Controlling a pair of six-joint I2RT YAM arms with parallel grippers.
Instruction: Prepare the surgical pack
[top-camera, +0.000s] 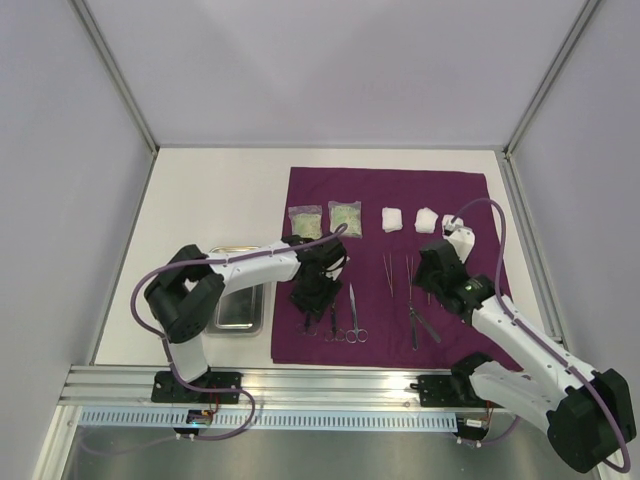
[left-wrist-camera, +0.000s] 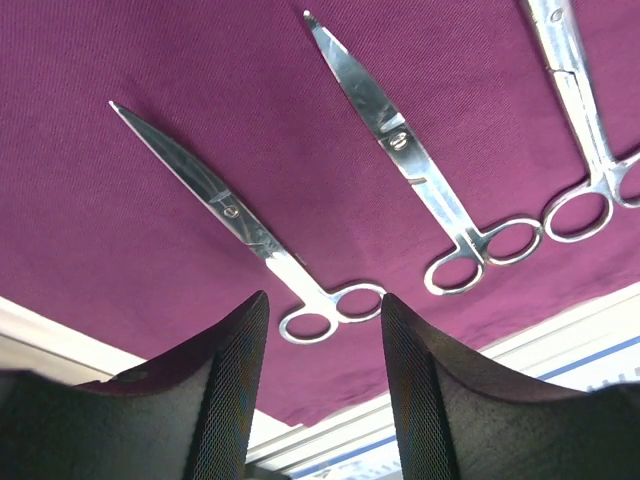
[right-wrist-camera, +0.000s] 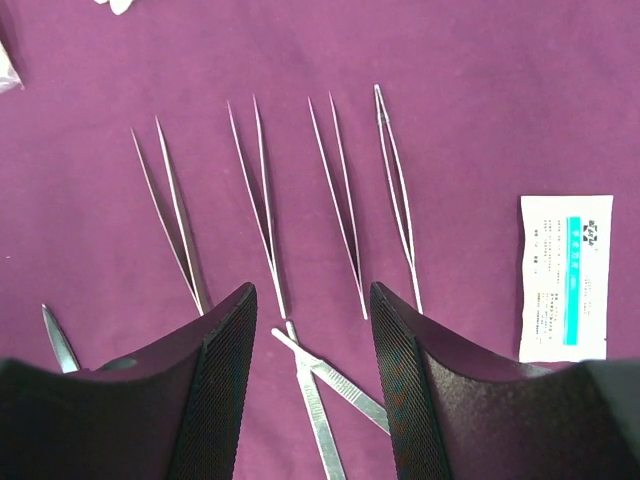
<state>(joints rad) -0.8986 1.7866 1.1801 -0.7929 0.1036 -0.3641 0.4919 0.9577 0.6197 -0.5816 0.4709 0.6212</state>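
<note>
We found the steel tray on the table, just left of the purple cloth. The left gripper hung open and empty over scissors lying on the cloth; packets and gauze pads lay farther back. The right gripper stood open, empty, above the tweezers, near a white sachet.

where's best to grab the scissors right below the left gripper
Probably the narrow shank between screw and finger rings of those scissors, left gripper coming straight down with open jaws across it: they lie flat and closed on the purple cloth.
</note>
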